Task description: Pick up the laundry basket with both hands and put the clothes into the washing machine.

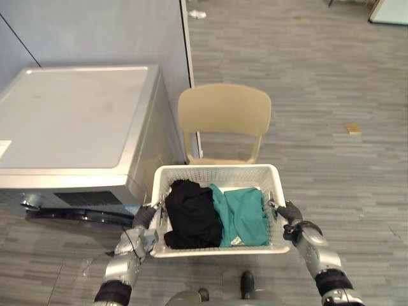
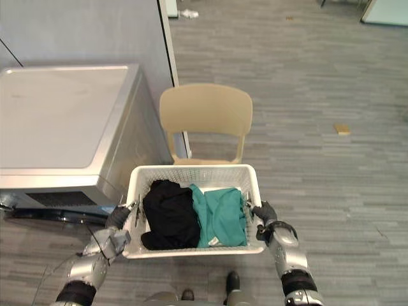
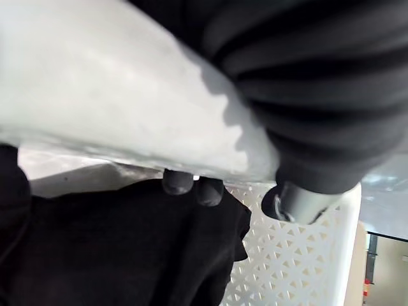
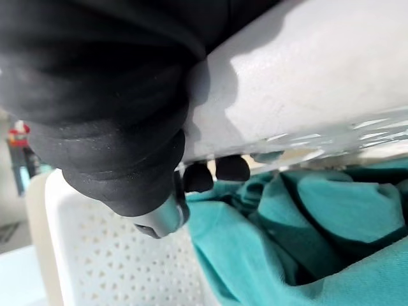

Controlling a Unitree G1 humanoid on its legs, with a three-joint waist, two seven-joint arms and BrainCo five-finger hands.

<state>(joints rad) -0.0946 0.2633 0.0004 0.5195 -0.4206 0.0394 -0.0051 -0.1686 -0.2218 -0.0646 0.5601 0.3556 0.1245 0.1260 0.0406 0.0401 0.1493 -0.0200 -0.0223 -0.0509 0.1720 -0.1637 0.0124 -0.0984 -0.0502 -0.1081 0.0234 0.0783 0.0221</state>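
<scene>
Laundry basket (clothes inside) gripped: left hand, right hand fingers curled over rims

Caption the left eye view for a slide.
Left hand and right hand grip a white laundry basket of black and teal clothes beside the washing machine.

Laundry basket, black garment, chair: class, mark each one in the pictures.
laundry basket (image 1: 217,175), left eye view, far wall.
black garment (image 1: 191,215), left eye view, middle of the heap.
chair (image 1: 224,109), left eye view, backrest.
</scene>
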